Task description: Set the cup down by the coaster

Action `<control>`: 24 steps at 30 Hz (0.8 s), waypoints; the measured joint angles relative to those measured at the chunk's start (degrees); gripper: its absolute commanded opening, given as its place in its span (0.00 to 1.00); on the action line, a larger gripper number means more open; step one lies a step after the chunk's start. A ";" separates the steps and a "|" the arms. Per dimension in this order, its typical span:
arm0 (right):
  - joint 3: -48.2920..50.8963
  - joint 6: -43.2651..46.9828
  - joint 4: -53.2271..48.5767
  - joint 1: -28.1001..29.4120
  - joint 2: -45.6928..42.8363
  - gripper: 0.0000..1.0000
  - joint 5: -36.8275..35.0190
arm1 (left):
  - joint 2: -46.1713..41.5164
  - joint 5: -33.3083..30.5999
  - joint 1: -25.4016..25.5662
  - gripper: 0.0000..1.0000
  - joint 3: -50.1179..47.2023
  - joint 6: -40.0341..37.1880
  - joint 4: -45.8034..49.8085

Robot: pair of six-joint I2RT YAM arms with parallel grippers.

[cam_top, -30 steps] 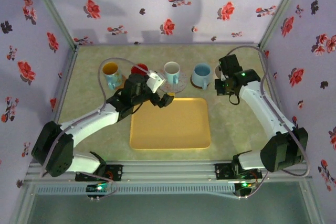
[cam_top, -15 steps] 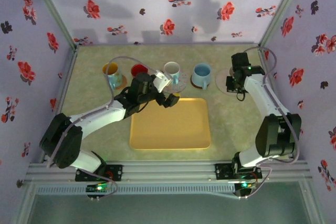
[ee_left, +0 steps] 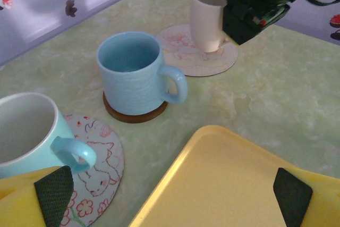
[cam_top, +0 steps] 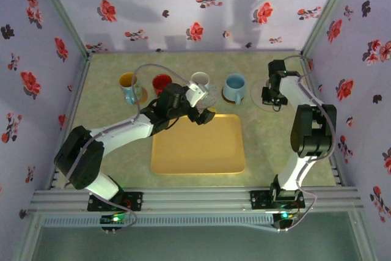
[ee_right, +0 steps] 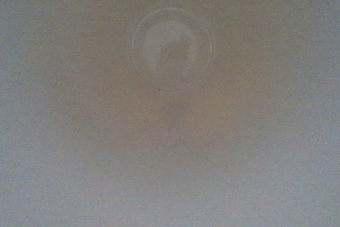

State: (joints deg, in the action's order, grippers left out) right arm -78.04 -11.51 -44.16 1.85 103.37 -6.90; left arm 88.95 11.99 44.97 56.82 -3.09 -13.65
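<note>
The cream cup (ee_left: 206,17) was seen upright on the floral coaster (ee_left: 183,57), upper centre, with the right gripper (cam_top: 273,94) against its side; whether it was clamped could not be told. Bare table (ee_left: 276,78) was left open down to the tray (ee_left: 234,168) edge. The left gripper (ee_left: 172,190) was held wide apart.

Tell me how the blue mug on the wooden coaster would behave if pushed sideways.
The blue mug looks like thick glazed ceramic: probably rigid, heavy, chippable. Squat and wide, it would likely slide rather than tip. Its wooden coaster is barely wider than its base, so a push might drag the coaster or slip the mug off its edge.
</note>
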 measured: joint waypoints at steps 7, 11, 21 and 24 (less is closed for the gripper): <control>-4.26 0.70 0.66 -1.16 4.37 0.00 0.98 | 0.52 -0.87 0.83 1.00 0.68 0.07 0.66; -5.73 0.98 0.63 -1.60 6.34 0.00 1.31 | 0.96 -1.51 1.27 1.00 0.68 0.22 1.03; -7.32 0.98 0.11 -1.60 8.96 0.11 2.29 | 1.01 -2.01 1.55 1.00 1.07 0.22 2.49; -7.39 0.98 -0.07 -1.60 9.07 0.16 2.29 | 1.07 -2.10 1.64 1.00 1.44 0.22 2.60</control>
State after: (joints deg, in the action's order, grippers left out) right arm -85.43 -10.52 -44.23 0.25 112.44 -4.60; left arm 90.02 9.89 46.61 58.26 -2.87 -11.05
